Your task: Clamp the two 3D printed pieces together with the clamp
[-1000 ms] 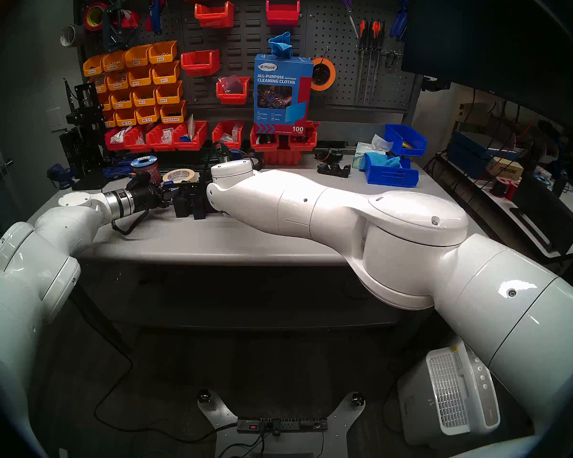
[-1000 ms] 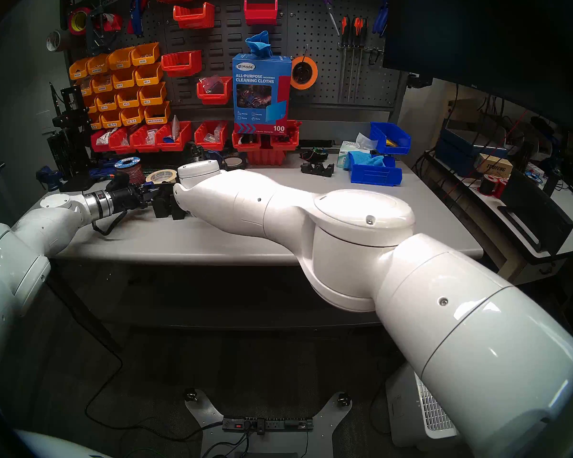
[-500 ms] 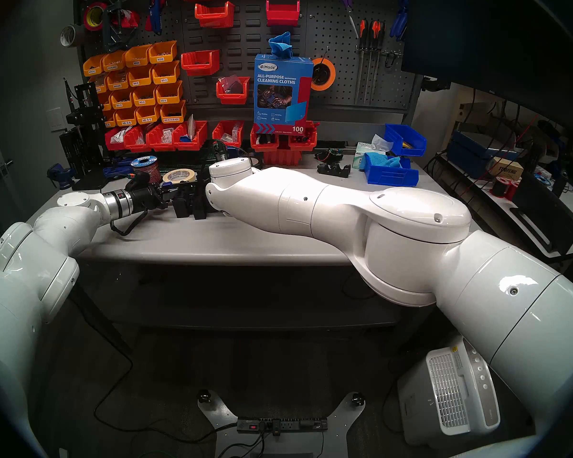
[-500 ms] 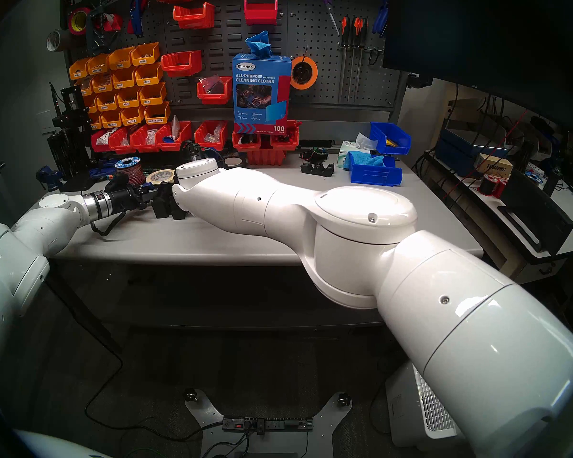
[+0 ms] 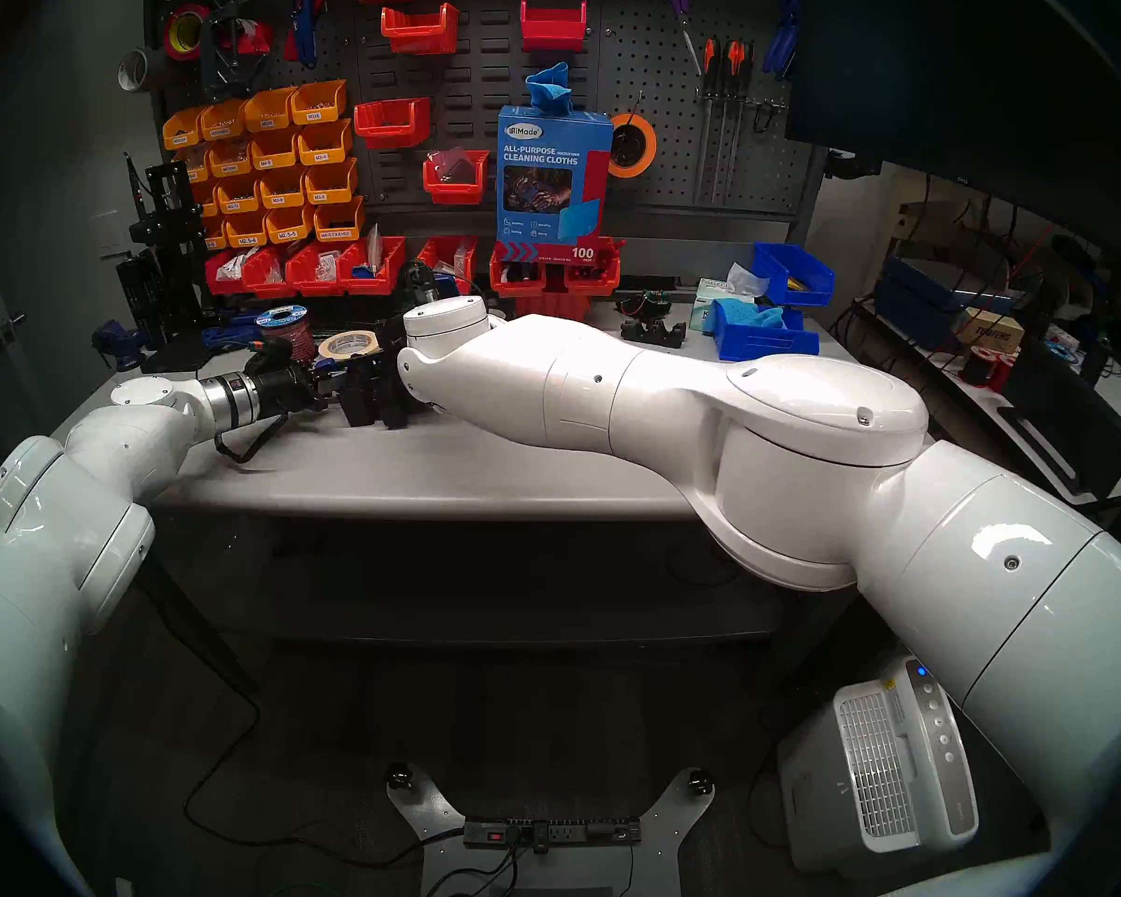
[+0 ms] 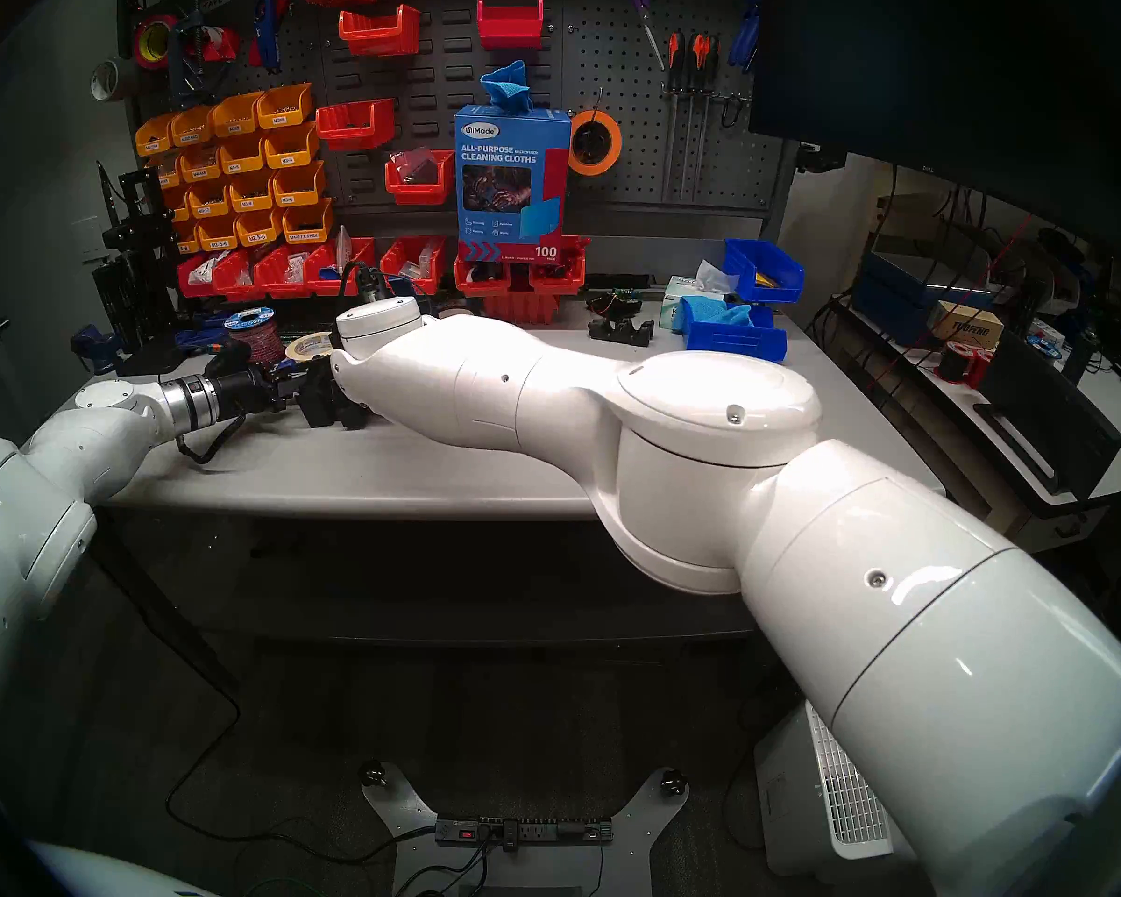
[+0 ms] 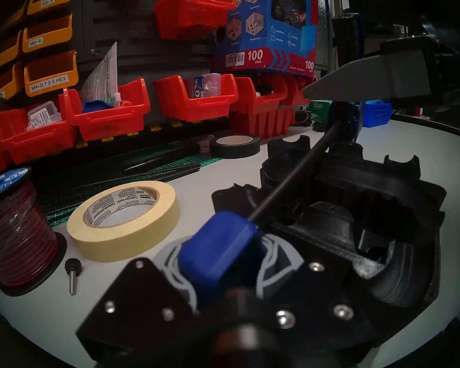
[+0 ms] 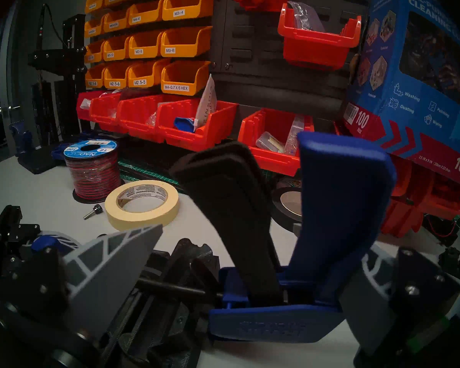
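Observation:
The clamp lies across the two 3D printed pieces (image 7: 343, 213), matte black blocks standing side by side on the grey table (image 5: 480, 475). My left gripper (image 7: 223, 256) is shut on the clamp's blue end jaw (image 7: 221, 250). From there the thin black bar (image 7: 290, 173) runs away over the pieces. In the right wrist view the blue handle (image 8: 337, 213) and black trigger (image 8: 231, 213) stand upright between the grey fingers (image 8: 112, 266) of my right gripper (image 8: 229, 240). It is open, with a gap to the trigger. In the head views my right forearm hides the right gripper.
A masking tape roll (image 7: 122, 221), a red-black wire spool (image 7: 16, 226), a loose thumb screw (image 7: 73, 272) and a black tape roll (image 7: 234, 145) lie just behind the pieces. Red bins (image 7: 106, 112) line the back. Blue bins (image 5: 765, 339) and a low black cradle part (image 5: 653, 332) sit far right.
My right wrist has risen slightly. The left arm and its grip on the clamp's end look unchanged.

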Controlling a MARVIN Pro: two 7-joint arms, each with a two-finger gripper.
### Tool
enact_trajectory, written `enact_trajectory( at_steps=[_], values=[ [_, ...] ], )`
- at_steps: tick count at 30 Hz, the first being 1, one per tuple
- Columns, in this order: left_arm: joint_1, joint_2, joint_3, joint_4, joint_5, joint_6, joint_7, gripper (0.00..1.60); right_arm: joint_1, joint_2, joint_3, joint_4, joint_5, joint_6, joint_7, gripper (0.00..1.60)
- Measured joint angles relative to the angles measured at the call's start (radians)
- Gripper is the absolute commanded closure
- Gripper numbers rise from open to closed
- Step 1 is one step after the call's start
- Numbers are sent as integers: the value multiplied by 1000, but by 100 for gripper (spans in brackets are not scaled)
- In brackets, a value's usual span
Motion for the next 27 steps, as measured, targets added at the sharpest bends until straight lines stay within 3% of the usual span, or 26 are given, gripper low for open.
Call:
enact_trajectory(
  at_steps=[27],
  values=[
    [-7,4,-1,-20,14,-12,-18,160,-67,52,3,-30,5,-63,5,0]
  ],
)
